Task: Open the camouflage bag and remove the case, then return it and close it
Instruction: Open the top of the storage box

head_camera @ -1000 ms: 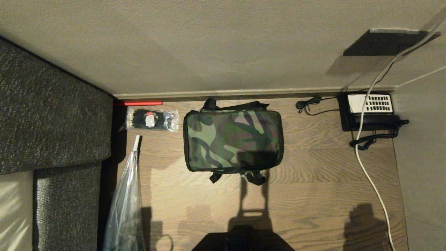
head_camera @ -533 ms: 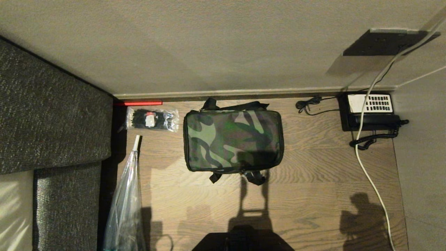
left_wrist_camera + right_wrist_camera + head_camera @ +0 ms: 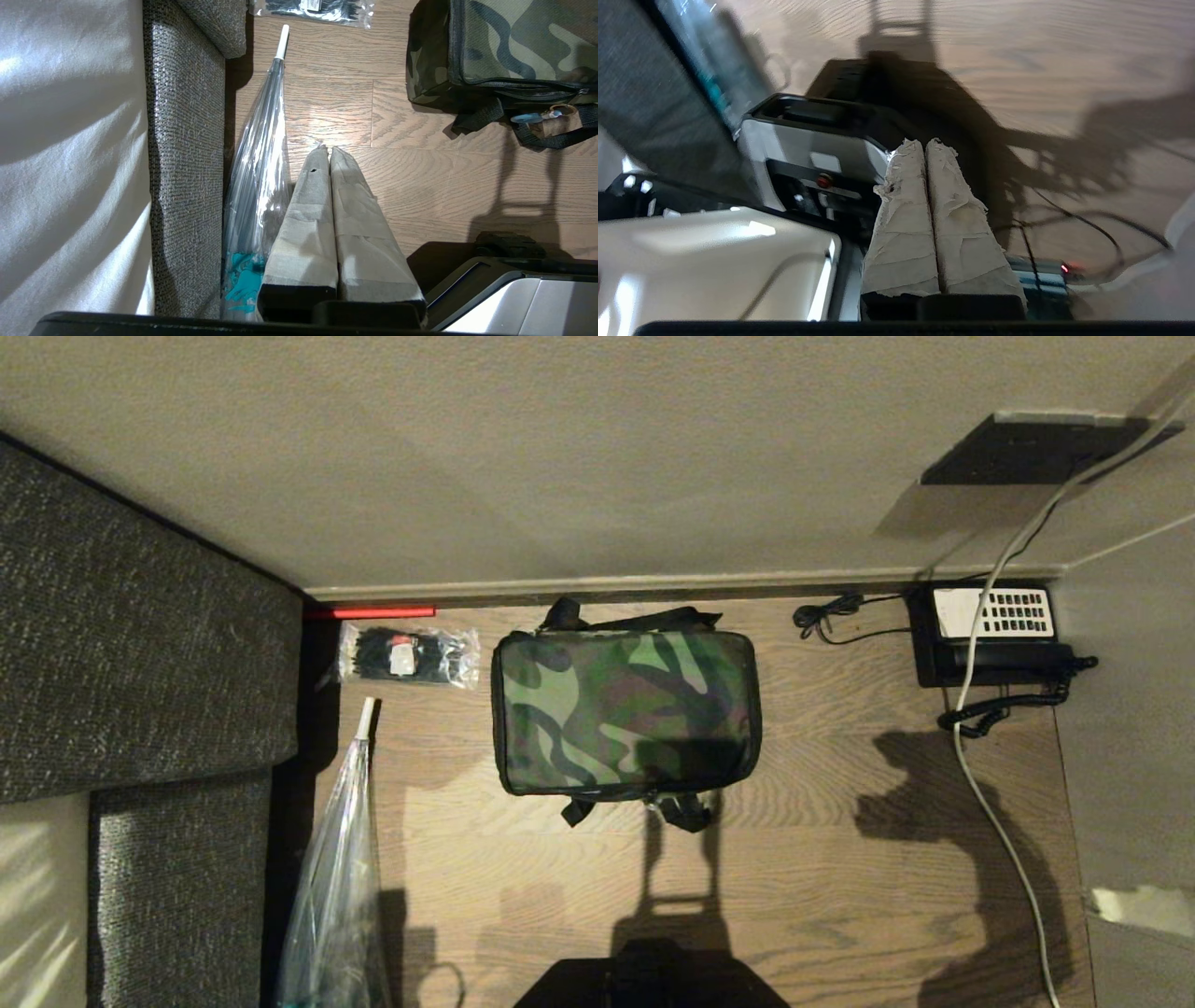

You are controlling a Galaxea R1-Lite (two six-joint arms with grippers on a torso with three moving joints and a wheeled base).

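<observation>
Camouflage bag (image 3: 625,712) lies zipped shut; right gripper (image 3: 927,142), clenched empty well short of it, risks snagging the strap handles (image 3: 677,810) beside the zipper.

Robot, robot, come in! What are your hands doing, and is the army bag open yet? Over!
Left gripper shut, empty, above the floor. Right gripper shut, empty, near the base. Camouflage bag closed, untouched. Nothing on top of it. Over.

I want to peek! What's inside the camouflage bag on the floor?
Nothing inside shows. The boxy green, grey and black camouflage bag is closed, lid flat on top, so its contents are covered. Only its camouflage top and black strap handles can be seen.
</observation>
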